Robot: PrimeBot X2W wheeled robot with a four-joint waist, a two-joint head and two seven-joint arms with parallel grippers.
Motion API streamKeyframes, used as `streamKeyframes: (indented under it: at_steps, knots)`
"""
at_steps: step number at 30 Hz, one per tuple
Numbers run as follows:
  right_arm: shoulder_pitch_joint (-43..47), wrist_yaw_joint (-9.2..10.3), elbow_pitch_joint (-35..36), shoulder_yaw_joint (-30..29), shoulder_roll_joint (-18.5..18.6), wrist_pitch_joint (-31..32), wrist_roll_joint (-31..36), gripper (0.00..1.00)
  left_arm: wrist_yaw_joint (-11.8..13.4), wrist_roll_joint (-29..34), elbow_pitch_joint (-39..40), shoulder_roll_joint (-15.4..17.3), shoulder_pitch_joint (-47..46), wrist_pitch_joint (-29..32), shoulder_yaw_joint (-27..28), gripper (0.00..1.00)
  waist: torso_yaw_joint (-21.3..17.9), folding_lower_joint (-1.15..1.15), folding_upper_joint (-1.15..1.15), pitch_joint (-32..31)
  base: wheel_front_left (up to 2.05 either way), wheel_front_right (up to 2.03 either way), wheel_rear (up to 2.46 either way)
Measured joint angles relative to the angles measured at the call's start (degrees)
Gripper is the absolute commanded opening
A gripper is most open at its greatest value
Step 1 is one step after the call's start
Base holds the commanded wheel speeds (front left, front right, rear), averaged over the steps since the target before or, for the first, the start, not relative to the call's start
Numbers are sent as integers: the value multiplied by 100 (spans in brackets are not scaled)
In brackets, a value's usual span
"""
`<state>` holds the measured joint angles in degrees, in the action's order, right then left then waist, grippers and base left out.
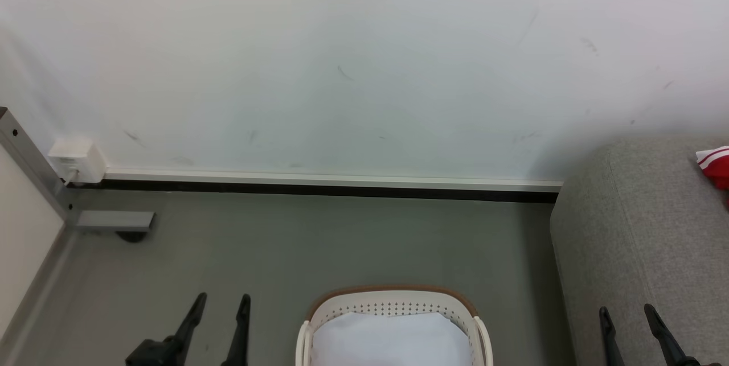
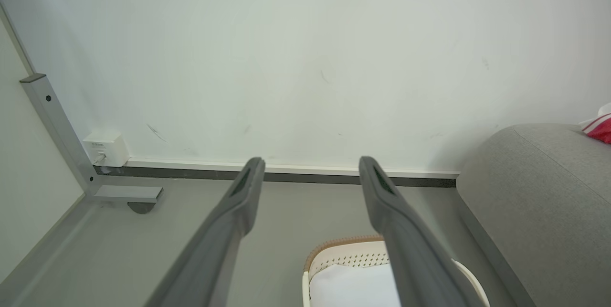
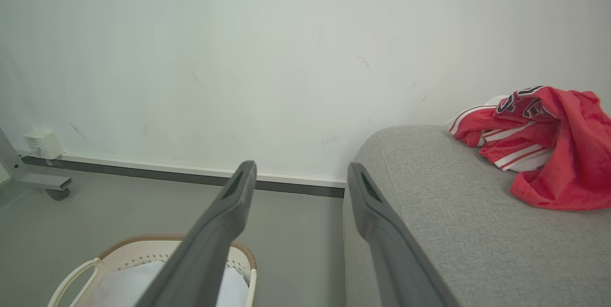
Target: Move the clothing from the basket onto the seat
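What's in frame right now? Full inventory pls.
clothing: one heap, piece count unclear, red with white stripes, on top of the sofa near the wall
basket: 1, cream-white with brown rim, on the floor left of the sofa
sheet: 1, pale white, inside the basket
sofa: 1, grey fabric, right side
white box: 1, low on the wall, far left
metal frame: 1, grey, far left, foot on a dark caster
skirting: 1, white over black, along the wall's foot
left gripper: 1, dark, open, empty, left of the basket
right gripper: 1, dark, open, empty, by the sofa
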<state>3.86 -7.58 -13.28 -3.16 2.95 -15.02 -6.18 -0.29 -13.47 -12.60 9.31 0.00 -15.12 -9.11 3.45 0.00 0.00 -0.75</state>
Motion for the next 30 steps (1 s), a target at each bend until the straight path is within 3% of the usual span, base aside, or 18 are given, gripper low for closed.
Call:
streamKeyframes:
  at_steps: [21, 30]
  knots:
    - [-65, 0, 160, 103, -1, -2, -91, 100, -323, 398, -172, -275, -2, -1, 345, 100, -134, 0, 0, 34, 0, 0, 0]
    - [-400, 0, 573, 52, -3, -12, -24, 100, -449, 566, -336, -275, -402, -1, 149, 100, -364, 0, 0, 251, 0, 0, 0]
